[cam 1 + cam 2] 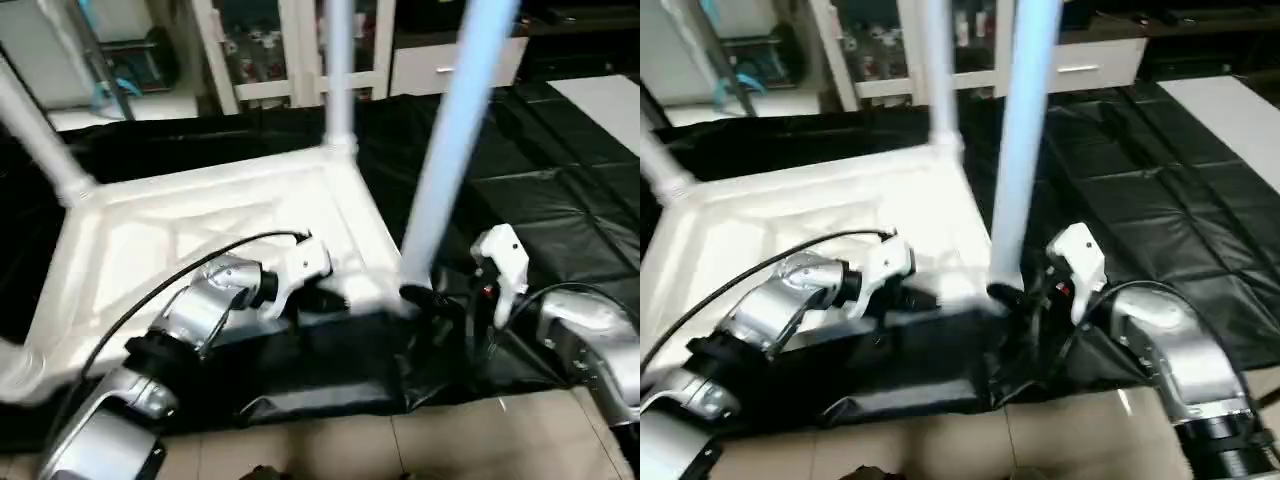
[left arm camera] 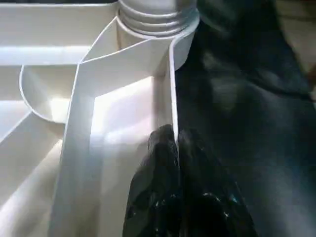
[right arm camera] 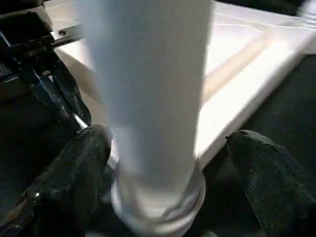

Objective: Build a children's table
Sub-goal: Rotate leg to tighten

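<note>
Tabletop (image 1: 200, 240) upside down on black cover (image 1: 560, 210); left gripper (image 2: 175, 148) pinched on its rim; right gripper (image 3: 163, 163) spread wide around near leg (image 1: 455, 140).

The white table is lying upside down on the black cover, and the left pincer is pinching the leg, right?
Not quite: the left pincer pinches the thin edge wall of the upside-down tabletop, not a leg. The left wrist view shows its fingers closed on that rim. The nearest leg stands between the right pincer's open fingers.
</note>
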`<state>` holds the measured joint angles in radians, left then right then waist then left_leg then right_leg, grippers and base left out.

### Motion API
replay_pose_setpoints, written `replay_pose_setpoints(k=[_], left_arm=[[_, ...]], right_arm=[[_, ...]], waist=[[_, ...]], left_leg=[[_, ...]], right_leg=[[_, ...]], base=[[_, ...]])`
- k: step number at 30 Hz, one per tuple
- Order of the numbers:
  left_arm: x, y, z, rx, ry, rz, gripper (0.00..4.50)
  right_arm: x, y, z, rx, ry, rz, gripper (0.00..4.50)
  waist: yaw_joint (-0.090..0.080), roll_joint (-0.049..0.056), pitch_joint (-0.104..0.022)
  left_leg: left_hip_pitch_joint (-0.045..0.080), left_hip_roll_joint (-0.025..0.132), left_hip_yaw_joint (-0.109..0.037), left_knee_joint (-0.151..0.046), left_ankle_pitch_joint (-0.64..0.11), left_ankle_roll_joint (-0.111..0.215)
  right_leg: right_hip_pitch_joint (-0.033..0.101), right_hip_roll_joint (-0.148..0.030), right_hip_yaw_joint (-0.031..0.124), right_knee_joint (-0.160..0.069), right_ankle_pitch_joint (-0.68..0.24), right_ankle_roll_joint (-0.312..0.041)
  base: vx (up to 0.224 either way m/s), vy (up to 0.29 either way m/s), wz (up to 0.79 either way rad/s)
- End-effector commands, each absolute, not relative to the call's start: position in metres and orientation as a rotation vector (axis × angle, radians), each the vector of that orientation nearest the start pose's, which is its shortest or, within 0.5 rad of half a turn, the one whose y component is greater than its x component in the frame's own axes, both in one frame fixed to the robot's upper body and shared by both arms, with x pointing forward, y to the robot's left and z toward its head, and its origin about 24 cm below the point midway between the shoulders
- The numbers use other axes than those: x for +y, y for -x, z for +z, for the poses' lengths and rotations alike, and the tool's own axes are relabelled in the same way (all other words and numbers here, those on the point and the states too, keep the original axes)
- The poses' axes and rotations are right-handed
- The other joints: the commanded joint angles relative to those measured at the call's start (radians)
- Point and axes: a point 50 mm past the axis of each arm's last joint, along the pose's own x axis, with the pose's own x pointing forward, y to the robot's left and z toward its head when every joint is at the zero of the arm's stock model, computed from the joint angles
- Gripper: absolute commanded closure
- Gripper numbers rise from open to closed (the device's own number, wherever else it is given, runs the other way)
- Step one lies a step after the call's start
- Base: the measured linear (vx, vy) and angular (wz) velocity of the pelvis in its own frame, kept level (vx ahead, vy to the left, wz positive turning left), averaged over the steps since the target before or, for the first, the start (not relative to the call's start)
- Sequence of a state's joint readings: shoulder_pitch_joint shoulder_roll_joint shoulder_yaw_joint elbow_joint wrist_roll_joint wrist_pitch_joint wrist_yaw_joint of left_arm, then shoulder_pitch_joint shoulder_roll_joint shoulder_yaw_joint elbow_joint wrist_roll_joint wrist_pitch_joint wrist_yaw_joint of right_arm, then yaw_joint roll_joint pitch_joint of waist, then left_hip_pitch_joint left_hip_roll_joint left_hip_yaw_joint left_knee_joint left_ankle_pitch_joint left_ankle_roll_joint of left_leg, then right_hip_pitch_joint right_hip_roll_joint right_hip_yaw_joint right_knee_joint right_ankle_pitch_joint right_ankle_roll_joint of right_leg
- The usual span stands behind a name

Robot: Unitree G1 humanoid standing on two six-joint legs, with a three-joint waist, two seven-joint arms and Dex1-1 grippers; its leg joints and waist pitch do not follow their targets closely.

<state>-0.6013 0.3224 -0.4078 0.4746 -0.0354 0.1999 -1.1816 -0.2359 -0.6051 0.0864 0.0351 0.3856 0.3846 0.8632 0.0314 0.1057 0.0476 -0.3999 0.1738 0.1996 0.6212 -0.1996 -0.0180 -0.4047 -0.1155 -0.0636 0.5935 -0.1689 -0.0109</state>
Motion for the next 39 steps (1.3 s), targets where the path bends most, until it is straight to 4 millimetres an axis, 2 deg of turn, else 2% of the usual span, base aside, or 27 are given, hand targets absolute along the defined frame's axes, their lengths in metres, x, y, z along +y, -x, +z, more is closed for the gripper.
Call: replay_pose_setpoints(k=[1,2,3,7,8,9,12,15,16,17,19,26,28,36,37,39], left_arm=[[0.083,-0.304,0.064,0.408,-0.416,-1.512,4.50],[0.083,-0.304,0.064,0.410,-0.419,-1.513,4.50],[0.083,-0.304,0.064,0.411,-0.420,-1.514,4.50],[0.084,-0.303,0.065,0.417,-0.426,-1.511,4.50],[0.085,-0.302,0.065,0.418,-0.429,-1.509,4.50],[0.086,-0.302,0.065,0.421,-0.435,-1.504,4.50],[0.086,-0.305,0.066,0.413,-0.449,-1.490,4.50],[0.086,-0.305,0.066,0.414,-0.452,-1.490,4.50],[0.087,-0.305,0.066,0.414,-0.456,-1.488,4.50],[0.087,-0.305,0.066,0.414,-0.458,-1.488,4.50],[0.088,-0.304,0.066,0.418,-0.465,-1.488,4.50],[0.087,-0.302,0.065,0.423,-0.471,-1.497,4.50],[0.087,-0.301,0.065,0.428,-0.475,-1.503,4.50],[0.093,-0.298,0.061,0.463,-0.522,-1.515,4.50],[0.092,-0.300,0.062,0.456,-0.524,-1.500,4.50],[0.091,-0.303,0.061,0.448,-0.524,-1.476,4.50]], right_arm=[[-0.193,-0.274,0.090,0.301,0.147,0.959,0.42],[-0.193,-0.274,0.088,0.323,0.162,0.979,0.42],[-0.194,-0.274,0.087,0.342,0.170,0.997,0.42],[-0.194,-0.274,0.084,0.372,0.178,1.037,0.42],[-0.195,-0.274,0.084,0.374,0.181,1.042,0.58],[-0.195,-0.274,0.084,0.382,0.179,1.057,0.68],[-0.196,-0.275,0.084,0.389,0.174,1.075,0.88],[-0.197,-0.276,0.084,0.393,0.179,1.080,1.13],[-0.197,-0.277,0.083,0.394,0.180,1.081,1.19],[-0.198,-0.277,0.083,0.396,0.181,1.082,1.33],[-0.198,-0.277,0.083,0.399,0.181,1.087,1.53],[-0.200,-0.279,0.085,0.403,0.189,1.104,1.96],[-0.200,-0.279,0.084,0.405,0.188,1.106,2.21],[-0.202,-0.279,0.081,0.425,0.177,1.118,2.45],[-0.201,-0.281,0.079,0.416,0.159,1.101,2.46],[-0.199,-0.285,0.077,0.403,0.146,1.062,2.47]], waist=[[-0.008,-0.008,-0.071],[-0.006,-0.010,-0.070],[-0.005,-0.014,-0.072],[-0.006,-0.014,-0.073],[-0.005,-0.014,-0.074],[-0.004,-0.008,-0.075],[-0.005,-0.016,-0.076],[-0.003,-0.014,-0.075],[-0.005,-0.019,-0.075],[-0.004,-0.017,-0.076],[-0.004,-0.020,-0.077],[-0.002,-0.020,-0.078],[0.000,-0.023,-0.078],[-0.002,-0.022,-0.077],[-0.002,-0.026,-0.077],[-0.004,-0.023,-0.077]], left_leg=[[0.038,0.053,-0.023,-0.085,-0.214,0.075],[0.039,0.052,-0.021,-0.085,-0.224,0.067],[0.035,0.052,-0.024,-0.086,-0.220,0.064],[0.030,0.050,-0.024,-0.084,-0.203,0.072],[0.030,0.050,-0.024,-0.082,-0.192,0.078],[0.030,0.050,-0.025,-0.081,-0.181,0.083],[0.027,0.049,-0.024,-0.078,-0.165,0.096],[0.029,0.050,-0.024,-0.079,-0.171,0.095],[0.028,0.050,-0.024,-0.079,-0.170,0.094],[0.029,0.050,-0.024,-0.078,-0.167,0.095],[0.028,0.050,-0.024,-0.077,-0.158,0.099],[0.028,0.050,-0.024,-0.074,-0.136,0.110],[0.027,0.051,-0.024,-0.073,-0.125,0.117],[0.028,0.050,-0.024,-0.073,-0.136,0.115],[0.027,0.050,-0.023,-0.073,-0.139,0.113],[0.028,0.049,-0.023,-0.073,-0.145,0.108]], right_leg=[[0.040,-0.031,0.029,-0.064,-0.171,-0.228],[0.039,-0.030,0.029,-0.065,-0.174,-0.228],[0.044,-0.031,0.027,-0.061,-0.169,-0.228],[0.047,-0.034,0.028,-0.060,-0.162,-0.223],[0.046,-0.034,0.027,-0.060,-0.155,-0.224],[0.047,-0.035,0.027,-0.058,-0.144,-0.226],[0.049,-0.034,0.025,-0.057,-0.127,-0.232],[0.047,-0.033,0.026,-0.060,-0.156,-0.229],[0.048,-0.033,0.026,-0.060,-0.157,-0.228],[0.048,-0.034,0.026,-0.059,-0.156,-0.229],[0.048,-0.033,0.026,-0.057,-0.150,-0.230],[0.048,-0.034,0.025,-0.056,-0.151,-0.231],[0.048,-0.035,0.026,-0.054,-0.143,-0.233],[0.047,-0.034,0.025,-0.056,-0.160,-0.230],[0.047,-0.033,0.025,-0.056,-0.163,-0.231],[0.044,-0.033,0.025,-0.057,-0.173,-0.229]], base=[[0.000,0.000,0.00],[0.000,0.000,0.00],[0.000,0.000,0.00],[0.000,0.000,0.00],[0.000,0.000,0.00],[0.000,0.000,0.00],[0.000,0.000,0.00],[0.000,0.000,0.00],[0.000,0.000,0.00],[0.000,0.000,0.00],[0.000,0.000,0.00],[0.000,0.000,0.00],[0.000,0.000,0.00],[0.000,0.000,0.00],[0.000,0.000,0.00],[0.000,0.000,0.00]])
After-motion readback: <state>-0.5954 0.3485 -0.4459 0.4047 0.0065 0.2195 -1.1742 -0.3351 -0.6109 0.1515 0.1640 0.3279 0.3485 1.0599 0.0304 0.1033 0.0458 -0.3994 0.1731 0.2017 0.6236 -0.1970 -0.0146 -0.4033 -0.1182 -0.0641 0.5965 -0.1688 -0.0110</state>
